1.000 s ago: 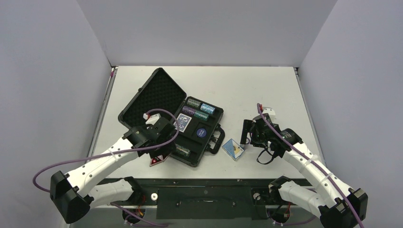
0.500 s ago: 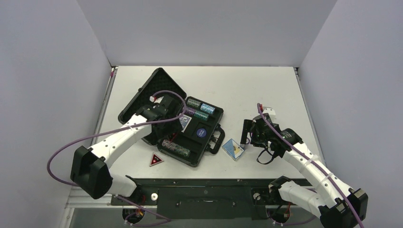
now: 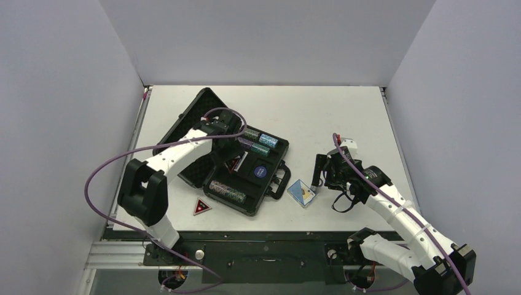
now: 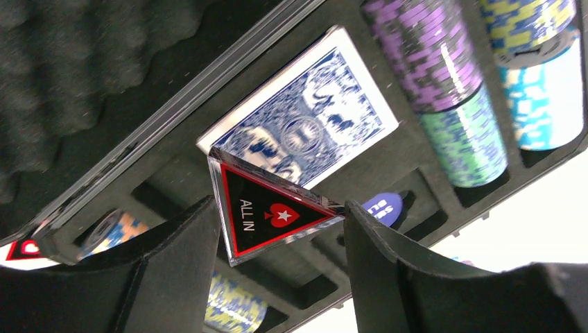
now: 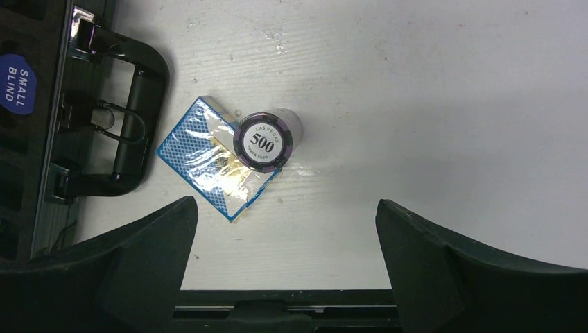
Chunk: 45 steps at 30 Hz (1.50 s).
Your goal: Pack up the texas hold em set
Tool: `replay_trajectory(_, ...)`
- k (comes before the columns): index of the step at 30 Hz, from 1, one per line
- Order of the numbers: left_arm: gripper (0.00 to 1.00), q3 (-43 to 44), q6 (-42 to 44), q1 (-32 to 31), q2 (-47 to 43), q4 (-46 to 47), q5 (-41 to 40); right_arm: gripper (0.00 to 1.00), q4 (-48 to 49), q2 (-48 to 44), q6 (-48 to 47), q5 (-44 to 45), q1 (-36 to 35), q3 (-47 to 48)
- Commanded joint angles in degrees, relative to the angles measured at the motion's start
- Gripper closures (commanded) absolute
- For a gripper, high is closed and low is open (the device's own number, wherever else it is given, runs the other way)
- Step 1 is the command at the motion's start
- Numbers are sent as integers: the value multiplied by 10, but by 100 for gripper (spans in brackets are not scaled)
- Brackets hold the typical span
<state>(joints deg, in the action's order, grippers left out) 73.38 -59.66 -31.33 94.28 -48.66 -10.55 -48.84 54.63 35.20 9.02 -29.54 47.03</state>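
Jaws of the left gripper were closed on the "ALL IN" triangle, which was pinched by its edges and held tilted over the blue card deck seated in the open briefcase. Jaws of the right gripper were spread wide, with nothing held. For a clean placement, the triangle should be levelled and lowered into a free foam recess rather than released onto the deck, with the fingers kept clear of the chip rolls. A second triangle was seen on the table just beside the case. An upright chip roll was framed between the right fingers, apart from both, at the corner of a loose blue deck.
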Motion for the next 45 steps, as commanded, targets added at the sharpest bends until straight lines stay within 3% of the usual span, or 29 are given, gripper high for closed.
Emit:
replay_trajectory(1,67,69,-24,4,41,1,2,4,-1,-8,2,22,4,26)
replay_trajectory(7,68,123,-55,5,89,-35,-8,4,1,-6,1,24,4,26)
replay_trajectory(20,68,153,-74,7,124,-83,-25,4,0,-5,-4,32,8,23)
replay_trajectory(45,68,150,-35,2,149,-37,-6,4,3,2,-4,28,10,21)
